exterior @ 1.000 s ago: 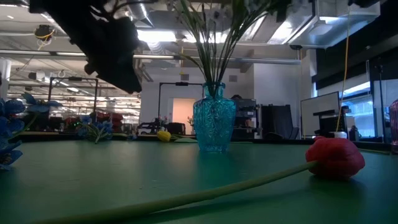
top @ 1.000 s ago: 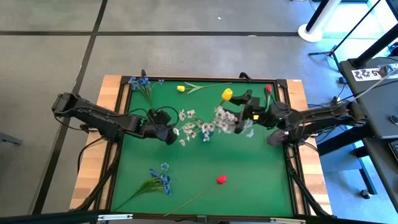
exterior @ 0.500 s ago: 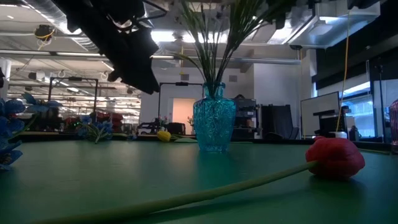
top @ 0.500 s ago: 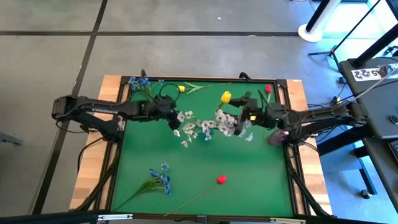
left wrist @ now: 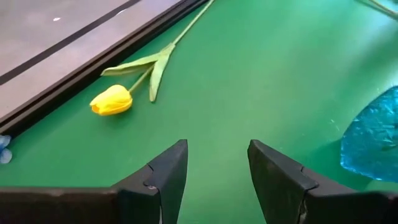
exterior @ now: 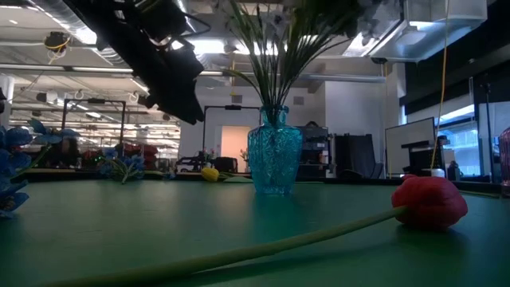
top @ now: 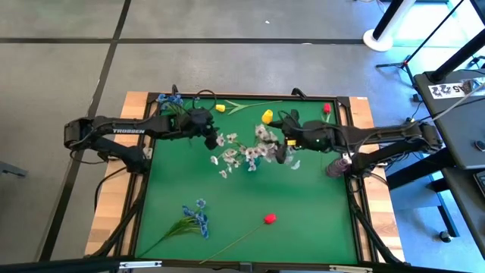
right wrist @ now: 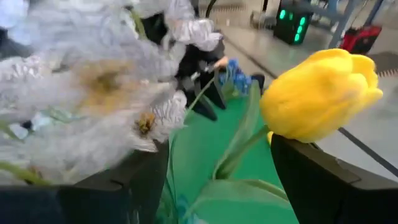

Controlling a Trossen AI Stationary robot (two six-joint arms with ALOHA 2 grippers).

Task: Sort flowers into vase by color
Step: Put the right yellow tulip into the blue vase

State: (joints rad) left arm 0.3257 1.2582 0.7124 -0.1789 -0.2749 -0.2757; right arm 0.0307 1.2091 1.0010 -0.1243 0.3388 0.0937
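high: straight down, whole tabletop [top: 303,205] | low: surface-level, facing room | wrists: close, forward | shared: blue vase [exterior: 274,160]

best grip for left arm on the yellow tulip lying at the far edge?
Grip the yellow tulip by its thin stem just past the leaves, coming straight down: it lies flat on the mat, stem angled away. The left tool is open and not yet lined up.
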